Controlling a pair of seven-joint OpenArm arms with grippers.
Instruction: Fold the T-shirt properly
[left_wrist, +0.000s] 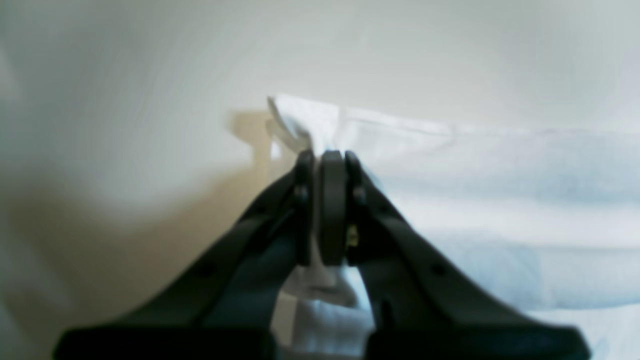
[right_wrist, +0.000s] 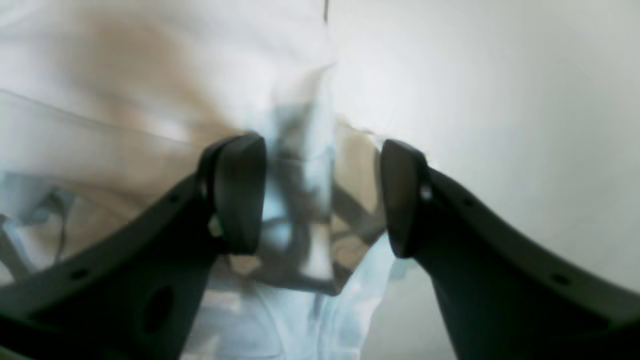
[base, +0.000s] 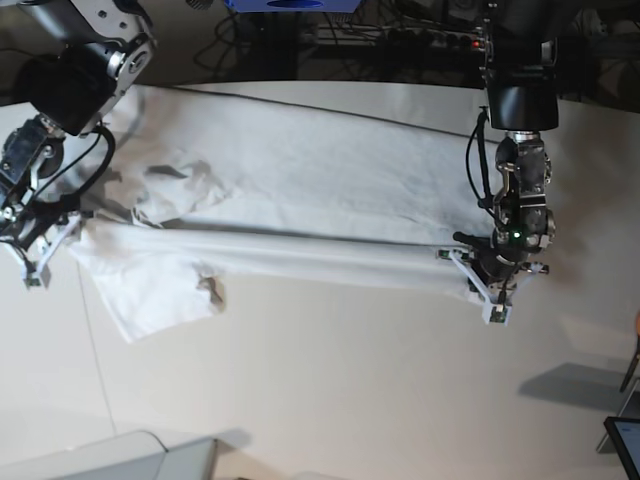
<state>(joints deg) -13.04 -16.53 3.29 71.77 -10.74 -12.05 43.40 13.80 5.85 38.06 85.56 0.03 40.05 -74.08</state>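
The white T-shirt (base: 300, 190) lies stretched out across the pale table, with a long fold ridge running left to right. In the base view my left gripper (base: 488, 295) is at the shirt's right end. The left wrist view shows my left gripper (left_wrist: 325, 157) shut on a pinch of the T-shirt (left_wrist: 500, 200), with cloth bunched between its fingers. My right gripper (base: 45, 250) is at the shirt's left end. In the blurred right wrist view my right gripper (right_wrist: 322, 195) stands open, and the T-shirt (right_wrist: 300, 310) lies loose under the gap between its pads.
The pale tabletop (base: 350, 380) spreads in front of the shirt. A grey slab (base: 110, 460) sits at the front left corner. Cables and dark gear (base: 400, 40) run behind the table's far edge. A dark object (base: 625, 440) stands at the right edge.
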